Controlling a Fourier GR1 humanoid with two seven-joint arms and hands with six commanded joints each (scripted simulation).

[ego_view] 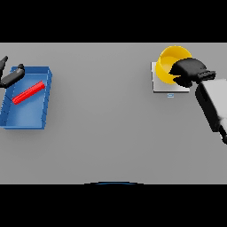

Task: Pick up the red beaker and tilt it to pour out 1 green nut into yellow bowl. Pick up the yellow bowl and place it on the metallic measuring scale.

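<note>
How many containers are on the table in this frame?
2. A blue tray at the table's left, holding a red beaker lying on its side, and a yellow bowl at the upper right on the metallic scale, partly hidden by the right robot hand.

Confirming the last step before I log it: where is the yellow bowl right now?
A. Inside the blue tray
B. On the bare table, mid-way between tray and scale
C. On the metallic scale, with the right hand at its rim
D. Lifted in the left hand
C: the yellow bowl sits over the metallic scale at the table's far right, the right hand at its rim.
</note>
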